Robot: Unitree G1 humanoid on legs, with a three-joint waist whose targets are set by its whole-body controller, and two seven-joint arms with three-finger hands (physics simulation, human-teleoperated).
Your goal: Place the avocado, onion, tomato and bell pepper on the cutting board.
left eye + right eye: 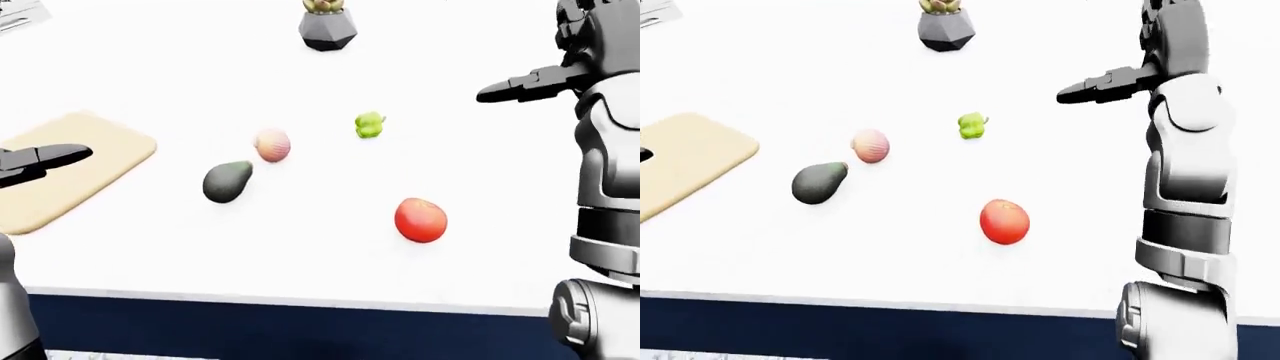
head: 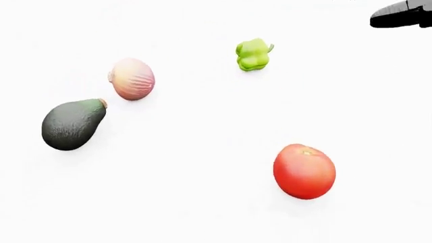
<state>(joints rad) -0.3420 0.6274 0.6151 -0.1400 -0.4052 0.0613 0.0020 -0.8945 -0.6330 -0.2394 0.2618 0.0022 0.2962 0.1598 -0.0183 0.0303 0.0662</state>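
Black right robot hand (image 1: pixel 520 84) raised — fingers extended, empty

dark green avocado (image 2: pixel 73 124); pink onion (image 2: pixel 132 79) with fine ribbed stripes; bright green bell pepper (image 2: pixel 253 54); red tomato (image 2: pixel 304 171); pale tan cutting board (image 1: pixel 70 169); white counter (image 1: pixel 180 247); grey faceted pot (image 1: pixel 327 31).

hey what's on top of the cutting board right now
Nothing rests on the pale wooden cutting board. In the left-eye view the robot's dark left hand hangs over it, hiding a strip beneath.
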